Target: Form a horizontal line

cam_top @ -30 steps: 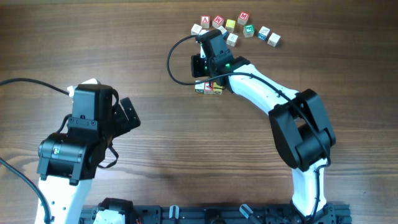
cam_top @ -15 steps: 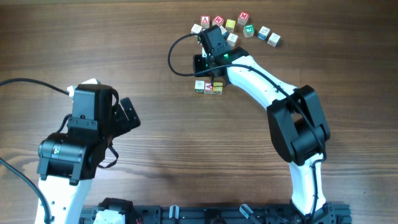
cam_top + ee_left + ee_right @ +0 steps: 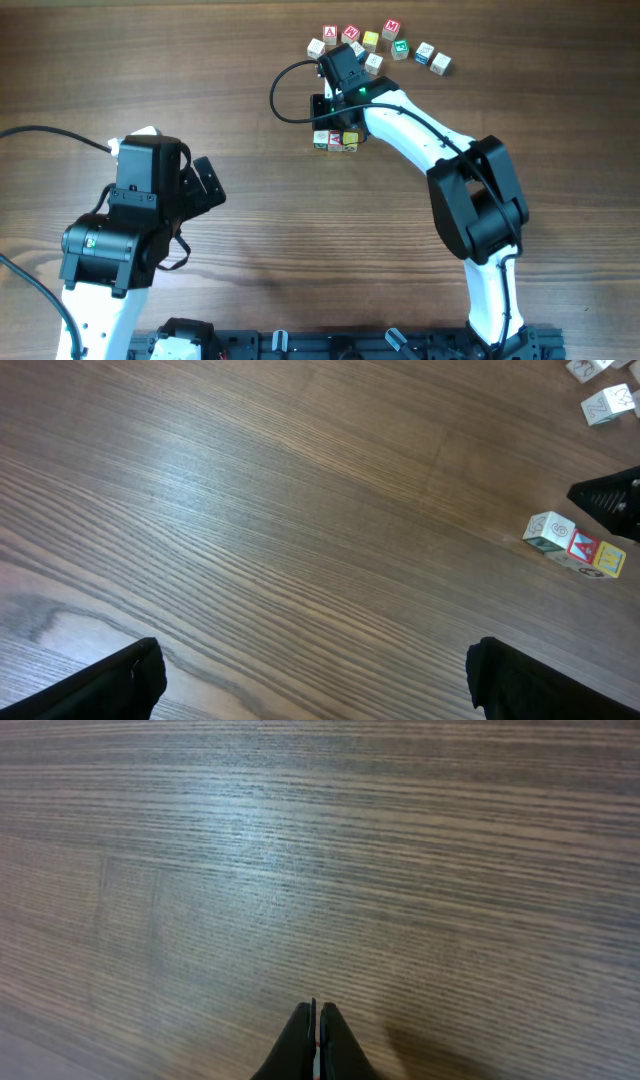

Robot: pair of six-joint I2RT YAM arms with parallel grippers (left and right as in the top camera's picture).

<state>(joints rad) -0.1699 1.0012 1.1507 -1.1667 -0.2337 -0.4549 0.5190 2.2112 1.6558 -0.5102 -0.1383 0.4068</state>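
Horizontal line (image 3: 335, 141) of 3 touching cubes now uncovered toward table's (image 3: 300, 250) far edge; right gripper (image 3: 316, 1012), clenched empty, still hangs close by, so it looks done.

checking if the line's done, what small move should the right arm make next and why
Probably lift the right gripper straight up and away, with no sideways sweep. The three cubes sit side by side in a line, the fingers are shut on nothing, and the gripper hangs close beside them, so a stray nudge could break the line.
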